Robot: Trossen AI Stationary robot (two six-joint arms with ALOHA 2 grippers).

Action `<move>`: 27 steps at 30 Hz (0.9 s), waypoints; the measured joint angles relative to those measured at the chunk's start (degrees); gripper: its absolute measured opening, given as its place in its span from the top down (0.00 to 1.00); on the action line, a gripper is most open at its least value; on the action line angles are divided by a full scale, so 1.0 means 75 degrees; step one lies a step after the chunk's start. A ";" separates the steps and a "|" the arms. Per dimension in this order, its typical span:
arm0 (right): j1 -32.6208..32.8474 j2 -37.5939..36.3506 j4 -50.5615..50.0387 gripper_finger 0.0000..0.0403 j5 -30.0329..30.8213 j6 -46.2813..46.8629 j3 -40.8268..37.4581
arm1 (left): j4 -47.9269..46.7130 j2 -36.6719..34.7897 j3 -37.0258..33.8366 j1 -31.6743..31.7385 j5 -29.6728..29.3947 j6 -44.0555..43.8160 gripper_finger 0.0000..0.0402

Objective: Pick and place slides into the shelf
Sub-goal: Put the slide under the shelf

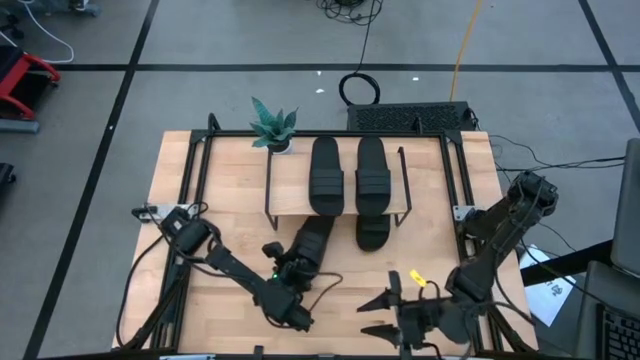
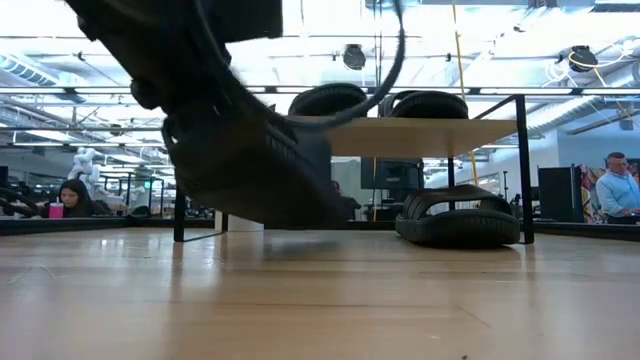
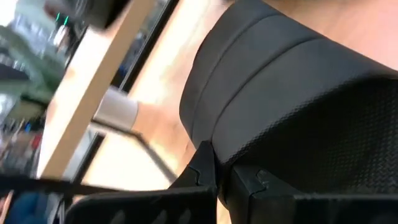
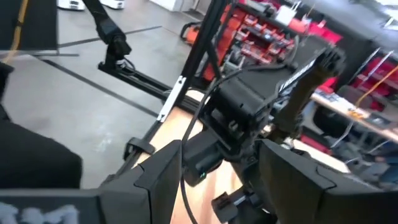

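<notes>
In the high view the shelf (image 1: 290,195) stands in the upper middle of the frame on the wooden tabletop (image 1: 230,300), with a small green plant (image 1: 272,127) at its upper left corner. Two black slides lie side by side on its light top board — the left slide on top (image 1: 326,176) and the right slide on top (image 1: 372,176). A third slide (image 1: 373,231) lies under the board at its lower right edge, its end sticking out toward the bottom of the frame; in the low view it rests flat on the tabletop between the shelf's black legs, at right of centre.

The fourth slide (image 1: 312,243) is tilted, just below the shelf's front edge in the middle of the high view. The left pincer (image 1: 282,272) is clamped on its near end — the left wrist view shows a dark fingertip (image 3: 202,168) pressed against the ribbed strap. In the low view this slide hangs clear of the tabletop at left of centre.

The right pincer (image 1: 385,315) sits at the bottom centre-right of the high view, fingers spread apart and holding nothing, well apart from the slides.

Two people sit in the room behind the tabletop, at the low view's far left and far right.
</notes>
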 joint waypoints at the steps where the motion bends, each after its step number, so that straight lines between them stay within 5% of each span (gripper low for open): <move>1: 0.0064 0.0000 0.0024 0.50 0.0157 -0.0080 0.0000 | -0.0122 0.0022 0.0012 0.0039 0.0070 -0.0233 1.00; 7: 0.0337 0.0000 0.0146 0.50 0.0892 -0.0199 0.0000 | -0.0076 0.0023 0.0024 0.0486 0.0406 -0.0608 1.00; 14: 0.0378 0.0003 0.0141 0.50 0.0903 -0.0199 0.0000 | 0.0502 0.0023 0.0024 0.1219 0.0374 -0.0335 1.00; 27: 0.0401 0.0006 0.0123 0.50 0.0891 -0.0158 0.0000 | 0.1455 0.0014 0.0024 0.2006 0.1508 0.0615 1.00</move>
